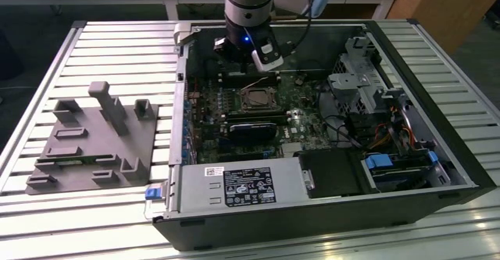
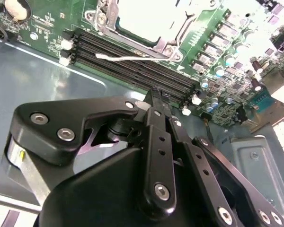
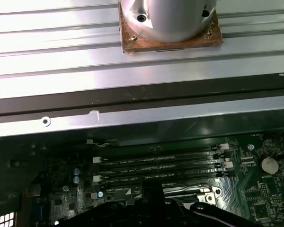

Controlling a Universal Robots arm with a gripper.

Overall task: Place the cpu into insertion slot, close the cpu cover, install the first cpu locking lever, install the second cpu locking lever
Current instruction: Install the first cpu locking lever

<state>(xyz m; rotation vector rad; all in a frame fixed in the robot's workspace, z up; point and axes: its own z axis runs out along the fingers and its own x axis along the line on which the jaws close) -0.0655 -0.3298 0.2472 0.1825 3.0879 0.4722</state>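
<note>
**Cpu** (image 2: 142, 14): one, a pale square face lying flat and face-up in the insertion slot (image 1: 258, 99). Being square, it has no long axis.

**Cpu cover** (image 2: 177, 30): one silvery frame lying around that face. Whether it is fully down cannot be told.

**Surroundings:** One thin pale rod (image 2: 125, 57) lies along the socket's edge, beside four dark memory slots (image 3: 161, 163).

**Gripper** (image 2: 154, 93): fingers drawn together, nothing between them, no contact visible. It hangs above the memory slots, near the socket and beside the case wall (image 3: 132, 120).

**Setting:** One open computer case (image 1: 449, 116) stands on one slatted table (image 1: 117, 43).
</note>
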